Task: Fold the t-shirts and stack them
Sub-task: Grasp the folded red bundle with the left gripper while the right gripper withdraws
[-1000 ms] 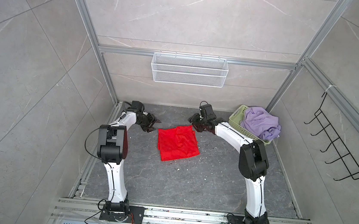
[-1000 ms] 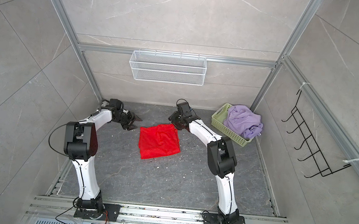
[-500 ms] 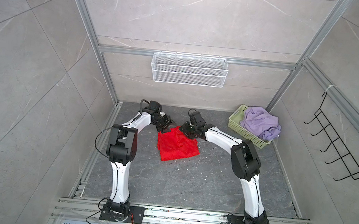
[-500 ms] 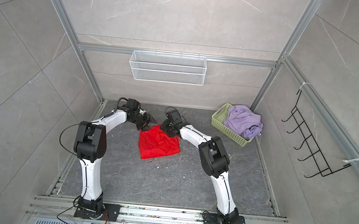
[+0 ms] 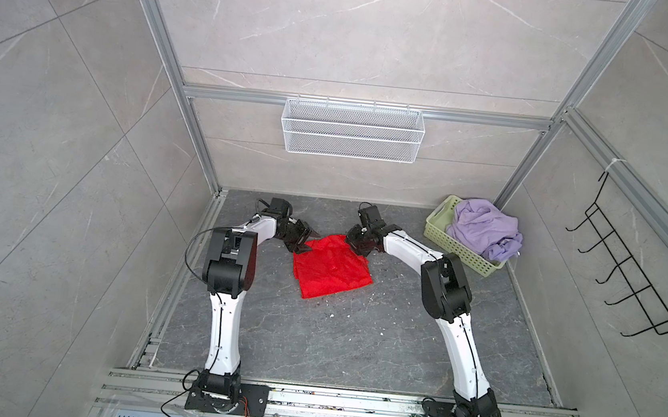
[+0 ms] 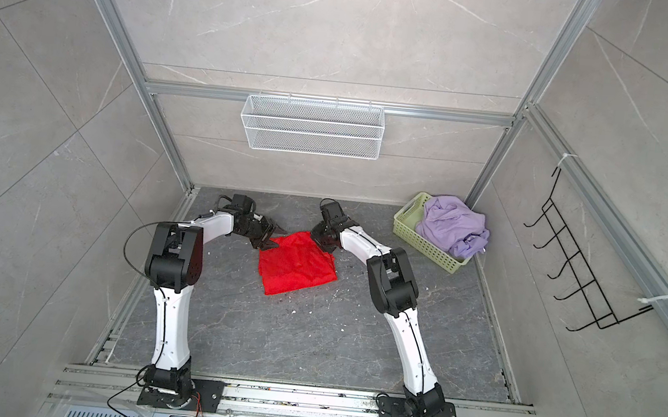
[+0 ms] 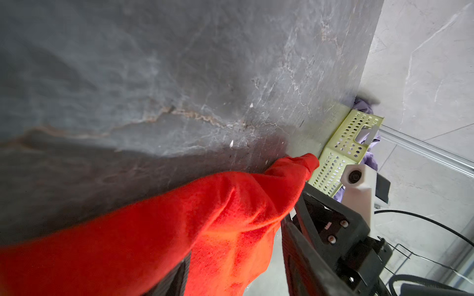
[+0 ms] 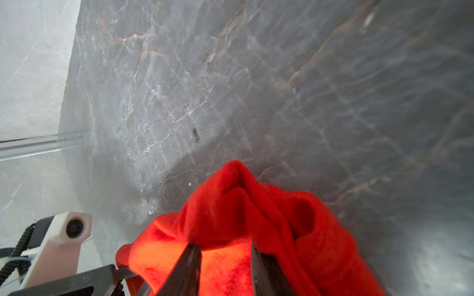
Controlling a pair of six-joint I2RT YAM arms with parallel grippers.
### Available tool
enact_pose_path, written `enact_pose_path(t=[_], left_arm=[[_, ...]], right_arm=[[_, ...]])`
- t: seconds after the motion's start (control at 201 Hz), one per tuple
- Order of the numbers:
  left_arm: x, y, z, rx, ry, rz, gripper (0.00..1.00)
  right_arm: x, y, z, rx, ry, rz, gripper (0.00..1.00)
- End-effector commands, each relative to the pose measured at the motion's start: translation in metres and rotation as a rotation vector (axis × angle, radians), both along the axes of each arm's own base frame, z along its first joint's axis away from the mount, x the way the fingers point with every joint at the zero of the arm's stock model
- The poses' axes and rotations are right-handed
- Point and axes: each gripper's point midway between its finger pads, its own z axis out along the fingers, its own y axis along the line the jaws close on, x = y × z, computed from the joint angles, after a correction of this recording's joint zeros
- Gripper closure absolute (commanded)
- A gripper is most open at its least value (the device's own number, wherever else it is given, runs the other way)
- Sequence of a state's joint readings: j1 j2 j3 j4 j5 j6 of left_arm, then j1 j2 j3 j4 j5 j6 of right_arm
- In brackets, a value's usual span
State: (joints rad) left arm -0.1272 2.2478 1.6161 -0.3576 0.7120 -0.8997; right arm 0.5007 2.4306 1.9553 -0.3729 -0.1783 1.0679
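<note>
Came down over the last second from just above the cloth's far edge, and now set at the two far corners of the bright red folded cloth t-shirt [image 5: 330,272], lying flat on the dark grey marbled surface [image 5: 353,336] just behind the tips, back toward the arm bases. Left pincer [image 5: 306,242] about half open, red cloth bunched across the gap, nothing visibly clamped. Right pincer [image 8: 223,247] narrower than a second ago, astride a raised ridge of the same red cloth; cannot tell whether biting yet. Judged step: pinching both far corners for the next fold. To do well: close the left pincer to match the right before any lift; take every layer at each corner, not only the top ply, or risk spilling the folds underneath; raise both together and level, keeping the edge taut from one side to the other; carry back over the cloth and lay down corner on corner before letting go. Crumpled pale lilac cloth t-shirt [image 5: 482,230] heaped in the pale green perforated plastic basket [image 5: 457,252], well off to the outer side of the right pincer, untouched and probably next in line.
</note>
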Motion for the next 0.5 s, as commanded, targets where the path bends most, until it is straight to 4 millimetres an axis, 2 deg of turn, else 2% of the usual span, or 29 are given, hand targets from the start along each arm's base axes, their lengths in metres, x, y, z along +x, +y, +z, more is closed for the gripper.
enact_pose_path(t=[0.0,0.1,0.174,0.234,0.304,0.383,0.448,0.493], left_arm=[[-0.018,0.017,-0.034,0.061,0.099,0.036,0.4],[-0.026,0.019,-0.035,0.065,0.103,0.039,0.4],[-0.028,0.021,-0.023,0.073,0.06,0.046,0.41],[-0.024,0.02,0.0,0.07,-0.029,0.048,0.41],[-0.02,0.015,0.039,0.087,-0.156,0.013,0.41],[-0.027,0.011,0.077,0.183,-0.253,-0.073,0.4],[-0.042,0.005,0.091,0.292,-0.286,-0.175,0.39],[-0.054,-0.001,0.093,0.355,-0.277,-0.244,0.38]], right_arm=[[-0.021,-0.035,-0.019,-0.15,0.07,-0.007,0.63],[-0.02,-0.039,0.01,-0.169,-0.008,0.043,0.62],[-0.023,-0.043,0.038,-0.18,-0.069,0.074,0.59],[-0.028,-0.047,0.063,-0.183,-0.122,0.091,0.57],[-0.036,-0.053,0.101,-0.181,-0.209,0.126,0.53],[-0.051,-0.062,0.147,-0.191,-0.305,0.169,0.5],[-0.066,-0.075,0.172,-0.227,-0.339,0.187,0.47],[-0.079,-0.087,0.179,-0.26,-0.334,0.19,0.45]])
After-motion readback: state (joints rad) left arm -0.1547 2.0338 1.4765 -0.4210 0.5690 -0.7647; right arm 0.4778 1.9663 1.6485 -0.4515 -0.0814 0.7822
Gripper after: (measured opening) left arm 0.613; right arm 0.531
